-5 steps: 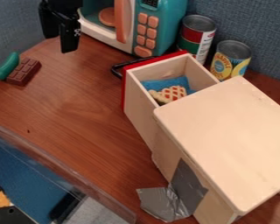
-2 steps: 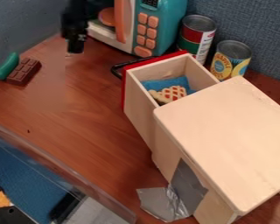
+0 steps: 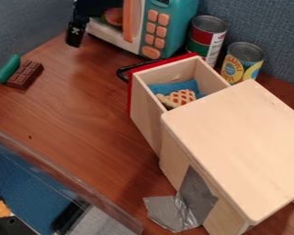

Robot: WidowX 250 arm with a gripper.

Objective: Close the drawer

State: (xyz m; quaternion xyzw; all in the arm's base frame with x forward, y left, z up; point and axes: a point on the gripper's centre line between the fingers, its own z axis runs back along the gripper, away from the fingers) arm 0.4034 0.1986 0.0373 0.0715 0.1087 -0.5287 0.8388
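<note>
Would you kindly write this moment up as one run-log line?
drawer: open, toy pie inside | end effector: by toy microwave, apart from drawer handle | status: drawer not yet closed

- And here's the robot arm (image 3: 100, 6), black, a broad, dark mass at the top edge!
- Below it comes the gripper (image 3: 76, 36), black as well, a matching dark finish all the way down.
- Look at that shape: narrow and blocky, longer than it is wide, with fairly straight sides.
- The outline steps in and out a little where the broad upper part meets the slim lower piece.
- And there, a small pale marking (image 3: 75, 30) on the black, a tight cluster of light flecks, too small to make out.
- Down at the tip, it's blunt and dark!
</note>
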